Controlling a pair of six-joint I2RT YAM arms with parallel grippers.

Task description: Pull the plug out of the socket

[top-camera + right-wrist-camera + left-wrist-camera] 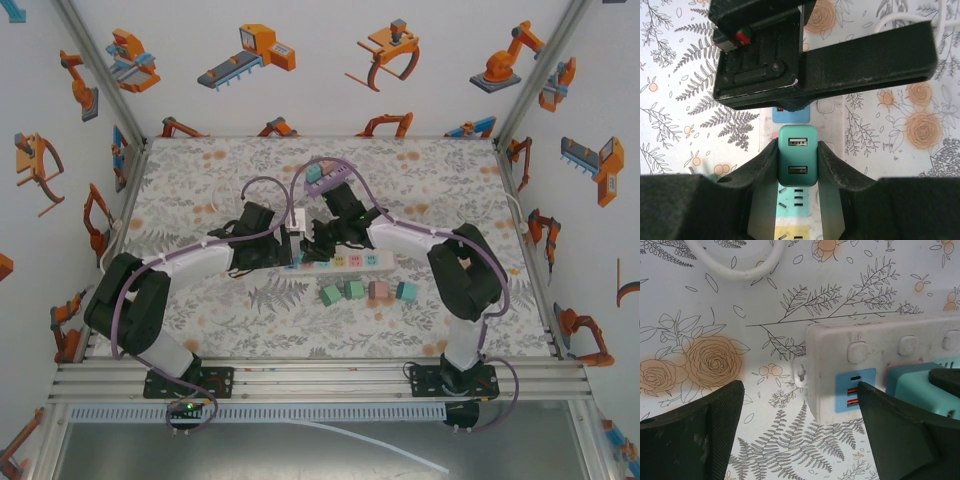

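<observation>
Left arm [190,265] and right arm [445,255] converge over floral-patterned table [200,190] on long white plastic power strip [365,262]. Left gripper [800,395] spread wide, straddling strip's end, gripping nothing; likely placed to brace it against lifting. Right gripper [797,150] clenched on small teal USB charger plug [797,162], pulled out of strip's socket. Side pinch suits a straight pull.

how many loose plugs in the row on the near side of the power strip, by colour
teal-green plugs: 3
pink plug: 1
total: 4
</observation>
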